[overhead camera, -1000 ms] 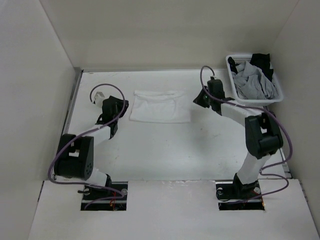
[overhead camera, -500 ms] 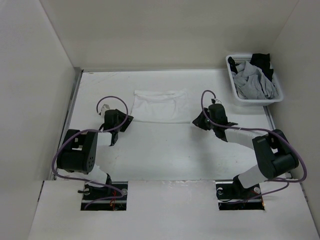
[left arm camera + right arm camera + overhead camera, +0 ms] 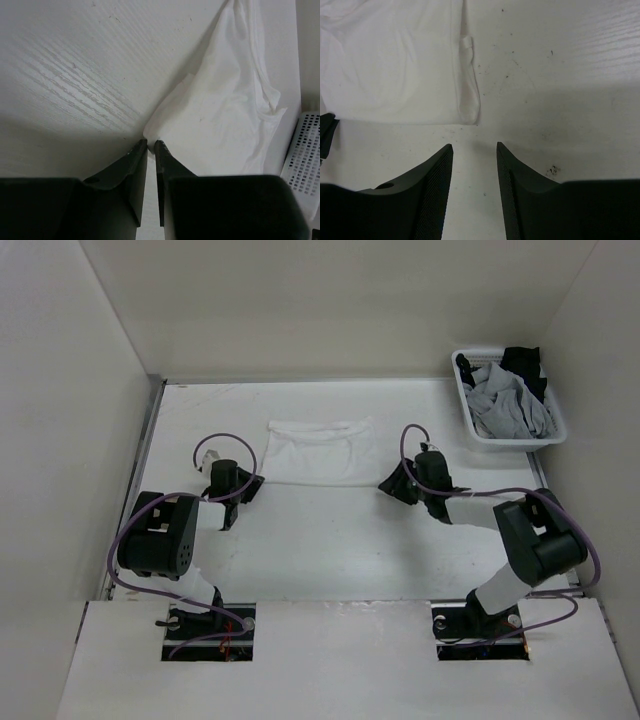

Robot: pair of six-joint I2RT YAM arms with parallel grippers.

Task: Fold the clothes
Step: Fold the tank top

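Observation:
The clothes (image 3: 320,450) are a white garment lying flat as a wide rectangle at the middle back of the table. My left gripper (image 3: 254,484) sits at its near left corner. In the left wrist view the jaws (image 3: 151,143) stand nearly together, with the corner of the clothes (image 3: 220,100) right at their tips. My right gripper (image 3: 392,483) is low at the near right corner. Its jaws (image 3: 474,146) are open with only bare table between them, and the corner of the clothes (image 3: 469,112) lies just ahead of the tips.
A white plastic basket (image 3: 560,426) holding grey and black garments stands at the back right corner, and its wall shows in the left wrist view (image 3: 306,150). White walls enclose the table on the left, back and right.
Both arms drew back from the garment's sides to its near corners. The left jaws narrowed onto the corner; the right jaws widened.

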